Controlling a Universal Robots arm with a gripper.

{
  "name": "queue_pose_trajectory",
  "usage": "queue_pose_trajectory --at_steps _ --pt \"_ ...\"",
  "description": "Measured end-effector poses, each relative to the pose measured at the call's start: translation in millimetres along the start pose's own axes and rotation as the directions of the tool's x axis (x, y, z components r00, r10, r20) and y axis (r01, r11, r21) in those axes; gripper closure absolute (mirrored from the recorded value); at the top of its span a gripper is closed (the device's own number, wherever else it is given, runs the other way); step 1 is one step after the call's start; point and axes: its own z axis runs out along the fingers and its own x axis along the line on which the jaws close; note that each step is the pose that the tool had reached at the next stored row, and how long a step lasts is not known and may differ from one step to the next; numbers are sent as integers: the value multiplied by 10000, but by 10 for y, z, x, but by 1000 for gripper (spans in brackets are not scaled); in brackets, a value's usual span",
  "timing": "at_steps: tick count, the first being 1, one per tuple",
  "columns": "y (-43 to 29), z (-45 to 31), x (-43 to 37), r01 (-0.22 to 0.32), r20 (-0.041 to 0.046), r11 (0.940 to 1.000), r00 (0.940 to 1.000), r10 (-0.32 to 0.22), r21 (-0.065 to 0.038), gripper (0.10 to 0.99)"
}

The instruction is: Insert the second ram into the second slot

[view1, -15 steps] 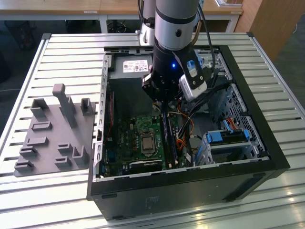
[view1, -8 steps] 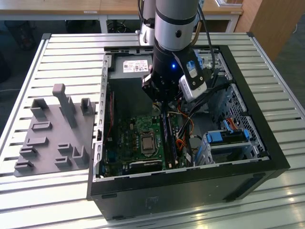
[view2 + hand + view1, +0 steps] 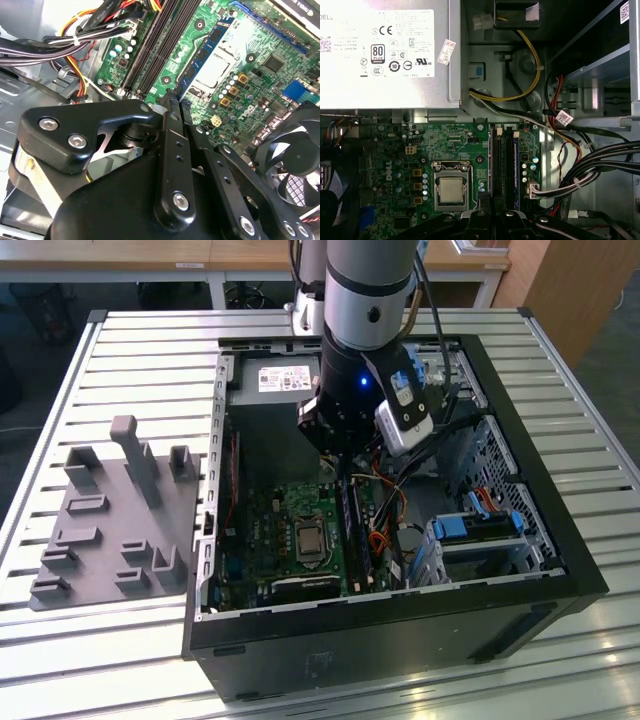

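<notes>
Slatted metal table under open computer case, mid-frame. Inside, gripper pinched tight on the second ram, upper centre, near black slots.

Grey fixture plate beside open case; processor in socket.

Exterior view: high above the motherboard, angled down, taking in the whole computer case. First wrist view: close over the motherboard, facing straight down. Second wrist view: closer still, slanting across it. All three share its processor socket.
</notes>
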Motion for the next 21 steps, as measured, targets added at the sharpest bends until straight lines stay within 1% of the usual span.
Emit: queue_pose_trajectory --at_steps 2,21 --pt "-3 51 0 0 -3 10000 10000 0 -1 949" --pt "-12 115 0 0 -4 10000 10000 0 0 949"
